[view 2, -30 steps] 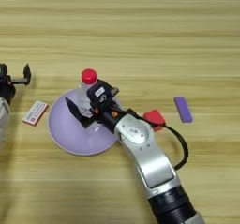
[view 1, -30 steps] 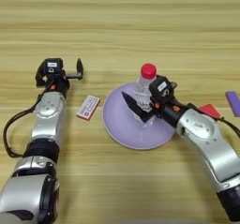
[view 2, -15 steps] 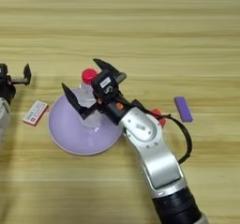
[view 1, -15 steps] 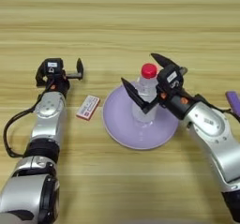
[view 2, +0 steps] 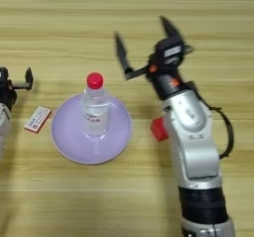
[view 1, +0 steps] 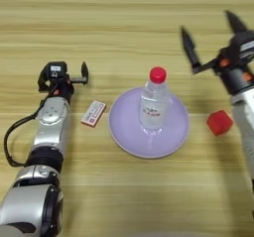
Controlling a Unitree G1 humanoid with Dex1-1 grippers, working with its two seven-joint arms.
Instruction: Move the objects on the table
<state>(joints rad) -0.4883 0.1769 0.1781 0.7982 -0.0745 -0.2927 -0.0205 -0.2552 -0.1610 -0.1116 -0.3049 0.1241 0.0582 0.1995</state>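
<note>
A clear plastic bottle (view 1: pixel 154 104) with a red cap stands upright in the middle of the round lilac plate (view 1: pixel 119 127). My right gripper (view 1: pixel 212 35) hovers wide open to the right of the bottle and farther back, clear of it, with nothing between its fingers. A small red cube (view 1: pixel 219 122) lies on the table (view 1: pixel 124 13) right of the plate, partly behind my right arm in the right eye view. The flat white box (view 1: pixel 93 113) with a red-pink label lies just left of the plate. My left gripper (view 1: pixel 64 77) rests open on the table beyond the box.
My right forearm (view 2: pixel 193 132) runs down the right side of the table, close to the cube. My left arm (view 1: pixel 47 132) lies along the left edge, with a black cable looping beside it.
My right gripper opened, let go of the bottle and pulled away up and to the right. The bottle stays upright on the plate. The left arm has not moved.
</note>
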